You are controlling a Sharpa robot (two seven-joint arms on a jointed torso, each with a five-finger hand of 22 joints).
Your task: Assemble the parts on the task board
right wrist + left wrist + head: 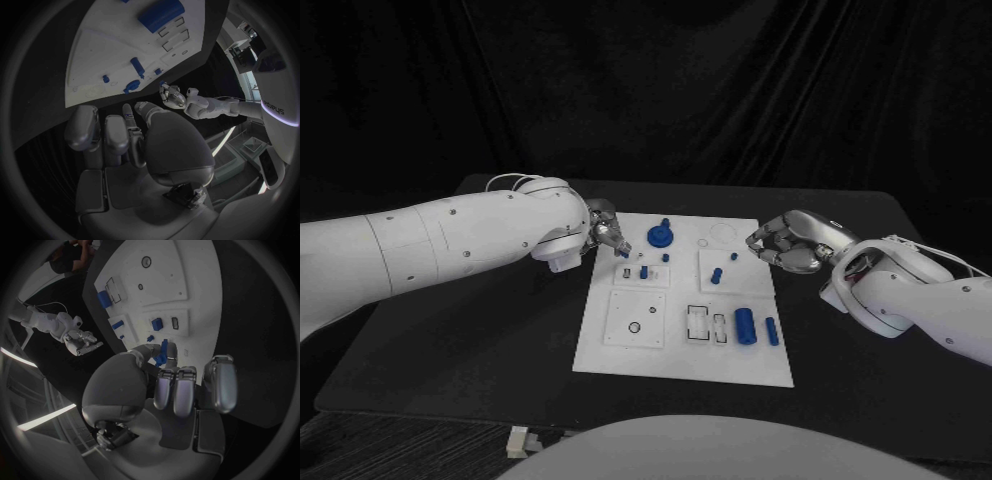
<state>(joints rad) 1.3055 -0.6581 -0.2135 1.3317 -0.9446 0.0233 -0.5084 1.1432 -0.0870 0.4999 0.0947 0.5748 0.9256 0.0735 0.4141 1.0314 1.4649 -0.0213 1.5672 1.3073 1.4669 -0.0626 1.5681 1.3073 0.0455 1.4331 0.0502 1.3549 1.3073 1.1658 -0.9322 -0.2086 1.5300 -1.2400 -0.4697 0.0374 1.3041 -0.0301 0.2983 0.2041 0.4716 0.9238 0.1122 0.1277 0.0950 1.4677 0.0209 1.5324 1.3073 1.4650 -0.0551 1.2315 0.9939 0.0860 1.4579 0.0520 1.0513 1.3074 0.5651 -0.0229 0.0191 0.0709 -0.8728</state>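
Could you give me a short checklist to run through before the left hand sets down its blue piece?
1. Left hand holds a small blue part: ok.
2. Part sits above the task board, near its far left corner: ok.
3. Target slot for this part: cannot tell.
4. Right hand off the board's right edge, holding nothing: ok.
5. Two blue cylinders lying undisturbed on the board: ok.

The white task board (678, 345) lies flat on the table, its far left corner just beside the left hand's fingertips (620, 247), which pinch a small blue part (163, 351). Other blue parts lie across the board: a round knobbed piece (661, 236), short pegs (715, 274), and two lying cylinders (747, 326) near the right edge.
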